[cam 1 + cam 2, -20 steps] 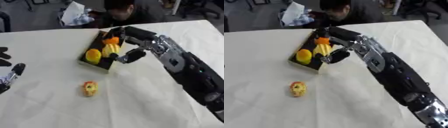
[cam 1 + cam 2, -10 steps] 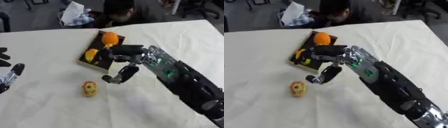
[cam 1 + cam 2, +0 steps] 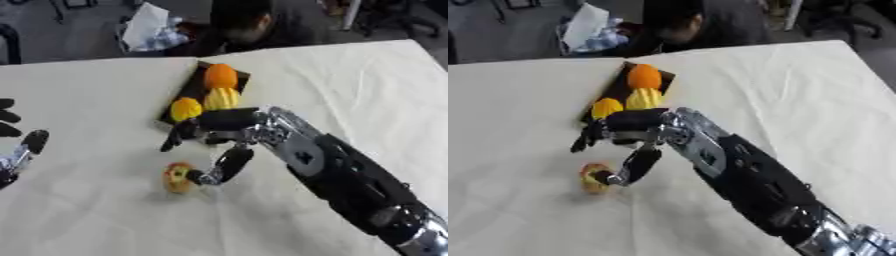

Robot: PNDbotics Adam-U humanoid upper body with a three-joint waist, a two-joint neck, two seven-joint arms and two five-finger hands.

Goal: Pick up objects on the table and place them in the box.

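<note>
Left eye view: the right hand [image 3: 219, 135] spreads its fingers [image 3: 175, 137] wide, thumb near the small yellow-red fruit [image 3: 178, 177] but not touching it. The left hand [image 3: 19, 150] rests open at the left edge.

Right eye view: the dark box [image 3: 614, 92] near the far edge holds orange and yellow pieces.

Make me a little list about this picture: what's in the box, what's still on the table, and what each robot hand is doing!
Box: dark box on the white table, far from the robot
In the box: orange round fruit, yellow ridged item, small yellow-orange item
On the table: one yellow-and-red fruit
Right hand: open, fingers spread over that fruit, thumb beside it, not gripping it yet
Left hand: idle at the left edge
</note>
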